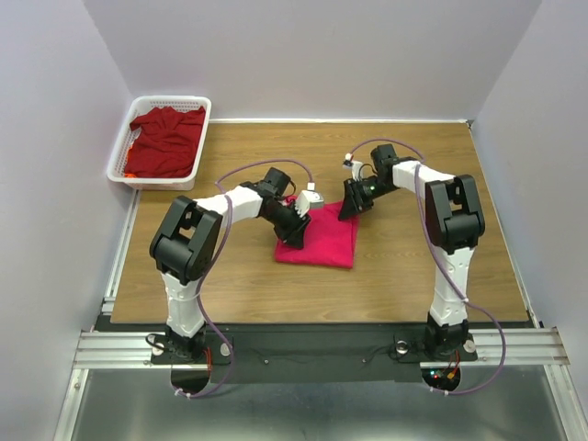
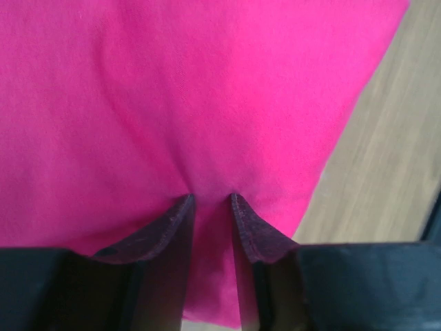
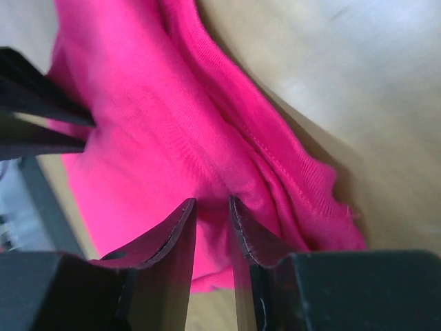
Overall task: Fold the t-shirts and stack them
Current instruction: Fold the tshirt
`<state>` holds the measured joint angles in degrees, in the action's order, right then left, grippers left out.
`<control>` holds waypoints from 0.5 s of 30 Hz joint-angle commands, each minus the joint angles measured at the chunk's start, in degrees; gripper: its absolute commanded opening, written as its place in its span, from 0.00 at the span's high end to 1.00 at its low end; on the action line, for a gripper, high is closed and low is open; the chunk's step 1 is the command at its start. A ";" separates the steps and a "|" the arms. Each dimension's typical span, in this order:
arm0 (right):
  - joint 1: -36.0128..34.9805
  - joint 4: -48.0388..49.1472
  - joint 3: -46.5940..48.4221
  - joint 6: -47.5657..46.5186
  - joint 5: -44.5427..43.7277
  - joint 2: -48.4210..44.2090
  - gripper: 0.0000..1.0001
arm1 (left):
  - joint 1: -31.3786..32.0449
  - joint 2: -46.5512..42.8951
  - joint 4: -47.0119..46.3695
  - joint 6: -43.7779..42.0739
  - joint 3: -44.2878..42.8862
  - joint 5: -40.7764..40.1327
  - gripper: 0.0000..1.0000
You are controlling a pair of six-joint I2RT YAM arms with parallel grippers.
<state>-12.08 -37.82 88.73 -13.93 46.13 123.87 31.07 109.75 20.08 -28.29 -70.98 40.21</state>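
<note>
1. Nearest the arm bases, the pink t-shirt (image 1: 322,241) lies mid-desk as a roughly square, already folded packet. The wooden desk (image 1: 404,266) shows bare around it.
2. The left fingers (image 2: 185,215) sit at the packet's left edge, drawn nearly together on a small tuck of cloth. Creases fan out from the tips, but I judge this not yet a real pinch.
3. A little farther back, the right fingers (image 3: 183,219) are drawn equally close on the bunched, hemmed edge at the packet's far right corner.
4. One grip on each side would let the arms move the layers together without the fold falling open. That suits either a last fold or carrying the packet to a stacking spot; which is meant cannot be told.
5. Farthest off, at the desk's far left corner, the white mesh basket (image 1: 203,138) holds the maroon t-shirt (image 1: 167,140), crumpled and unfolded. Much of the task therefore seems left.
</note>
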 commanded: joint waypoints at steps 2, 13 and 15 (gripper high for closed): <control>-1.81 0.12 -7.33 -3.38 0.10 -6.09 0.68 | 3.11 -5.77 4.88 -2.12 5.58 1.45 0.62; -1.99 -2.17 -0.77 -1.72 5.99 -12.36 0.67 | 6.20 -13.26 14.73 -11.60 -4.32 0.86 0.45; -1.90 -2.17 2.59 -0.92 5.82 -7.44 0.67 | 5.58 -9.75 14.38 -11.96 -8.45 -0.73 0.42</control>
<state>-13.96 -41.15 85.73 -15.84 49.95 112.14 37.98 98.32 32.99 -36.51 -71.40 41.74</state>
